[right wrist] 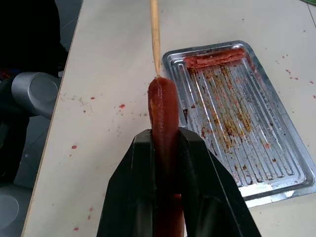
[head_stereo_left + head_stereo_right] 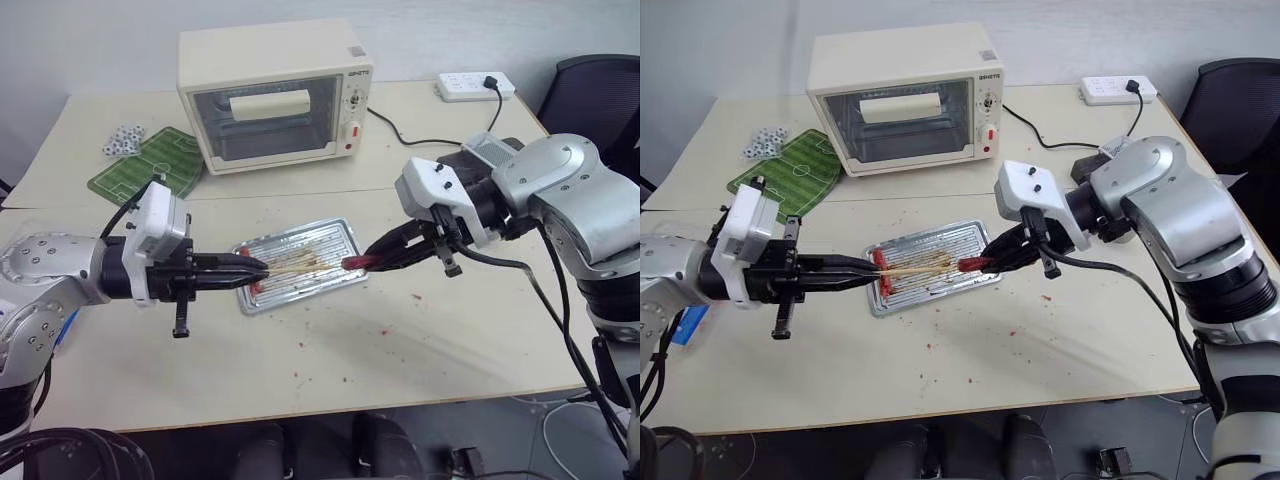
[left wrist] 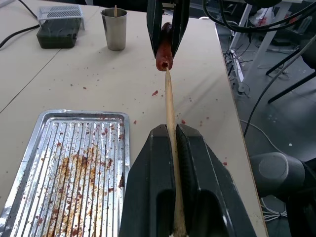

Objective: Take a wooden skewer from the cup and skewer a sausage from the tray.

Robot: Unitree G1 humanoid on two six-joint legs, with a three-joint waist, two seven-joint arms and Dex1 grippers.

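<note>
Pale wood met red meat at the centre of the frame: we saw the wooden skewer (image 3: 170, 143) pinched between the pressed-together fingers of the left pincer (image 2: 262, 270), its tip touching the end of the sausage (image 1: 163, 129). The right pincer (image 2: 356, 262) held that sausage clamped lengthwise between its black fingers, coming in from the right of the frame while the left pincer reached in from the left. Skewer and sausage lined up nearly end to end, held in the air just above the tray (image 2: 335, 233).

The tray, shiny and ribbed, lay on the table (image 2: 420, 350) at the middle of the head view, its bottom smeared with brown grease. More sausages (image 1: 215, 58) lay along one of its short ends. Red crumbs dotted the table around it.

In the left wrist view we found the cup (image 3: 114, 29) standing upright on the table at the upper left of that frame, a stick end poking from it, beside a dark box (image 3: 59, 32) with a pale lid. At the top centre of the head view stood a cream toaster oven (image 2: 275, 92); a green football-pitch mat (image 2: 148, 164) lay at its left, and a white power strip (image 2: 475, 86) sat at the upper right.
</note>
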